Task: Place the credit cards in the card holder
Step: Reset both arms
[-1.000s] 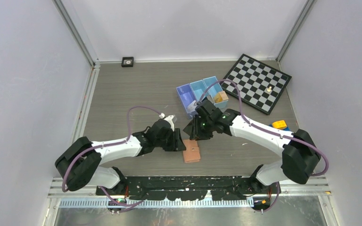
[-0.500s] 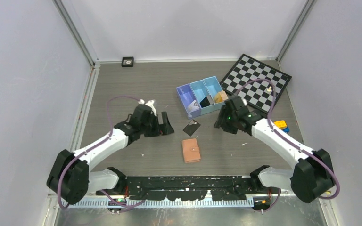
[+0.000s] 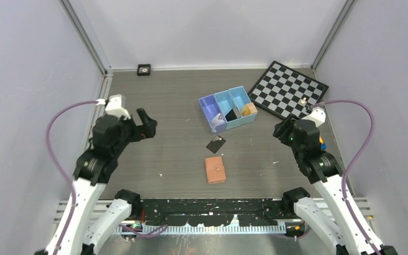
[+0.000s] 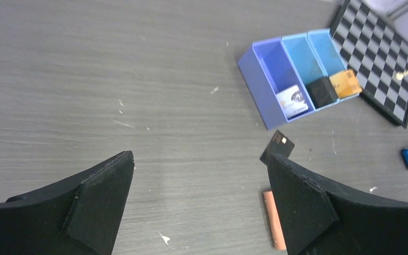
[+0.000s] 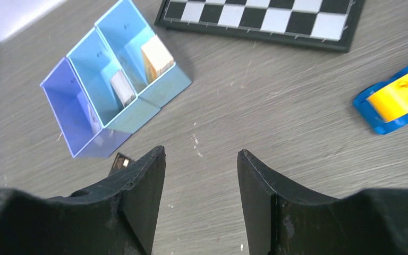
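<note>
Both claws are hovering empty above the table [image 3: 164,106]: the left gripper [image 3: 147,123] is gaping wide, the right gripper [image 3: 282,130] is standing partly open. Between them the card holder [image 3: 215,169] is lying closed. Just beyond it, apart, one black credit card [image 3: 216,143] is lying flat. A second black card [image 3: 231,114] is leaning in the blue bin's [image 3: 239,95] middle compartment.

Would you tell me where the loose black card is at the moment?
In the top view the card lies flat near the middle, between the blue bin and the closed wallet, touching neither.
</note>
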`<state>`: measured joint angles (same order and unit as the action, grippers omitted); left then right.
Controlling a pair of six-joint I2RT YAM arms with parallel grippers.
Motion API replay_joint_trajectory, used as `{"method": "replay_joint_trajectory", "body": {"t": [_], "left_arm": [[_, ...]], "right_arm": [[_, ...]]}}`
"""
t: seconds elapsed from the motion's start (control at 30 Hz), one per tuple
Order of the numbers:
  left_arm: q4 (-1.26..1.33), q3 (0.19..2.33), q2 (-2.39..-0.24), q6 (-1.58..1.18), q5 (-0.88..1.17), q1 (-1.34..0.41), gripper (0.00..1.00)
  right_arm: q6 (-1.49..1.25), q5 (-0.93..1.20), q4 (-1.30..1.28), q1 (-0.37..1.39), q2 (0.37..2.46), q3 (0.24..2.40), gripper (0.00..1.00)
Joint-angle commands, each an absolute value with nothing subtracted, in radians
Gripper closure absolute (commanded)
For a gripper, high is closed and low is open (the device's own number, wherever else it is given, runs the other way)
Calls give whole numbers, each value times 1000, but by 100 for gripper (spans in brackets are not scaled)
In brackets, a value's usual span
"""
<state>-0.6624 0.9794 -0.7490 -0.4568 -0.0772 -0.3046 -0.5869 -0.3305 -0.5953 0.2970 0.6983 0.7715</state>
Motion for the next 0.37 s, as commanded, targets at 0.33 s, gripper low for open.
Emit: {"method": "replay_joint_trajectory", "body": {"t": [0.33], "left_arm": [[-755, 892, -570, -309, -227, -304, 0]], "right_arm": [[-523, -459, -576, 295, 610, 754, 42]]}}
